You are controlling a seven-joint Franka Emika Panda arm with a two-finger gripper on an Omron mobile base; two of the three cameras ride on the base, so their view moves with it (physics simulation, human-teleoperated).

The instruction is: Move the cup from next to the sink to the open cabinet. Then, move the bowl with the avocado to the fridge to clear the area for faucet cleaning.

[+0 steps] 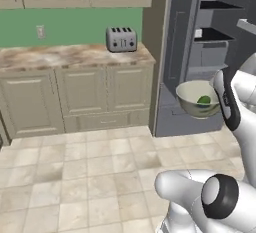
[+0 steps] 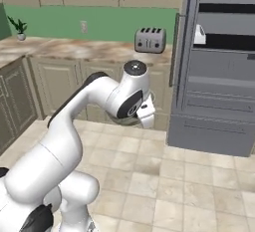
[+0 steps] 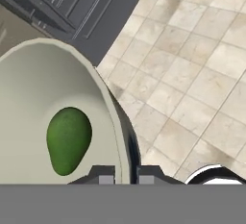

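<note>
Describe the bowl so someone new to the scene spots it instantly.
Start at the tall dark grey fridge, right of the beige counter run with the toaster. In front of its lower part, the gripper holds a wide off-white bowl above the tiled floor. It is the only dish around, pale greenish inside, with a dark green avocado in it.

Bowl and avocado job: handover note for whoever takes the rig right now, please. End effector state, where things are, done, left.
End effector: shut on the rim of the wide off-white bowl, carrying it off the floor.
Small dark green avocado: lying inside the bowl.
Tall dark grey fridge: open, dark shelves showing, right behind the bowl in the left base view.
Silver toaster: on the marble counter, not part of the job.
Done: bowl lifted and on its way to the fridge.
Left: set the bowl on a fridge shelf, release, pull back. Cup step cannot be checked from these views.
</note>
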